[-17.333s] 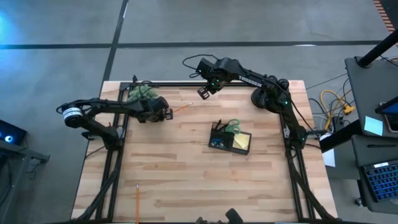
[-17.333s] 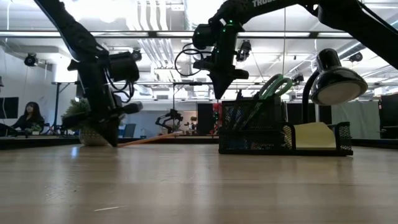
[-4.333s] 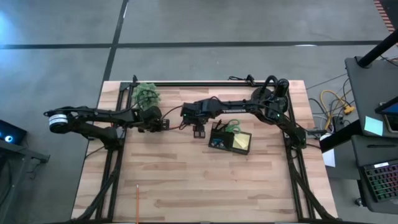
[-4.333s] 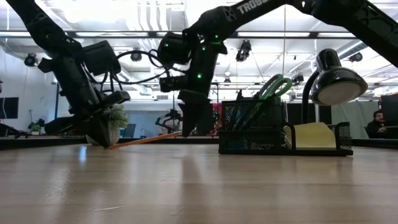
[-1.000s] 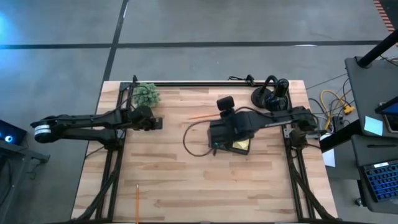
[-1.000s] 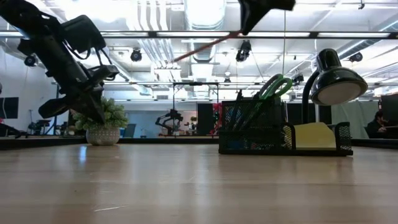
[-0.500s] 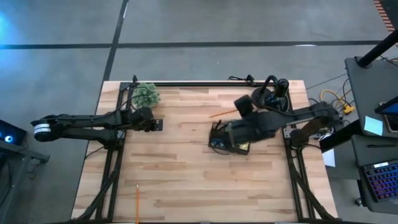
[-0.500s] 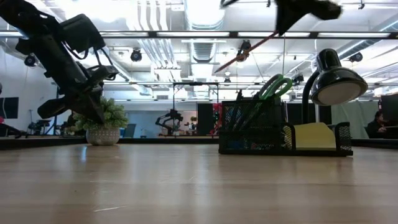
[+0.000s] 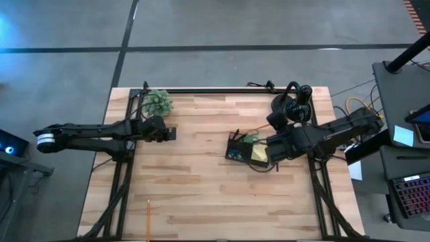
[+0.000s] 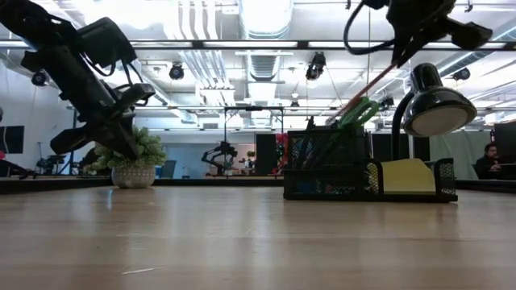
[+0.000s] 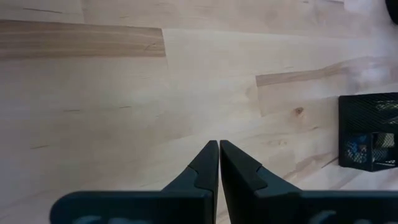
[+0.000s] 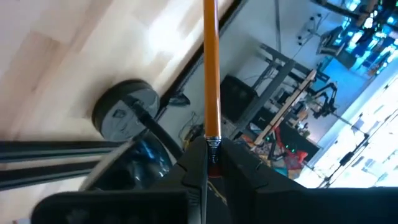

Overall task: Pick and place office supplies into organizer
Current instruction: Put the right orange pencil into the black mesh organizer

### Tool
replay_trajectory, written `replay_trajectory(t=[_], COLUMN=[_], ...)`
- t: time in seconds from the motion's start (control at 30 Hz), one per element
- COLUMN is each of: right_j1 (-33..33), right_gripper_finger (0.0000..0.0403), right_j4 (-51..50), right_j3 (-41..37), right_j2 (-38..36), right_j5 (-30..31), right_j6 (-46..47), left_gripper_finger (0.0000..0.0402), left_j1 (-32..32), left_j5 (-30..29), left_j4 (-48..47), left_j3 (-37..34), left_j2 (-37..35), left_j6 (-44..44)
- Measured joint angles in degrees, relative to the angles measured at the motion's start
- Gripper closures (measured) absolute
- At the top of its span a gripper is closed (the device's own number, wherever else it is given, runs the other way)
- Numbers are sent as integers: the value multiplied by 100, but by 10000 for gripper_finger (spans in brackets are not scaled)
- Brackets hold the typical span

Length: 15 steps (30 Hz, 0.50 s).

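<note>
Pencil (image 12: 211, 68) newly over organizer (image 9: 247, 152), seemingly hand-gripped (image 12: 211, 163).

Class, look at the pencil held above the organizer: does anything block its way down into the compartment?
Nothing clearly blocks it. The right pincer holds the orange pencil tilted above the organizer; the green scissors already stand close beside its lower end.

— Open wood between plant (image 9: 158, 102) and organizer (image 9: 248, 152)?
— Yes, bare across table (image 9: 195, 195) middle and front.
— Blocked beside the organizer?
— By desk lamp (image 10: 435, 109), close on right.
</note>
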Motion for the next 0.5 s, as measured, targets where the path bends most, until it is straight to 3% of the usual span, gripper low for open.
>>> replay_trajectory(t=[0.5], right_j1=[268], right_gripper_finger=[374], right_j4=[9], right_j3=[15], right_j2=[64], right_j5=[-247], right_j6=[429], left_gripper_finger=[402], left_j1=[0], left_j5=[0], left_j4=[86], left_j3=[-2], left_j2=[0], left_j6=[-11])
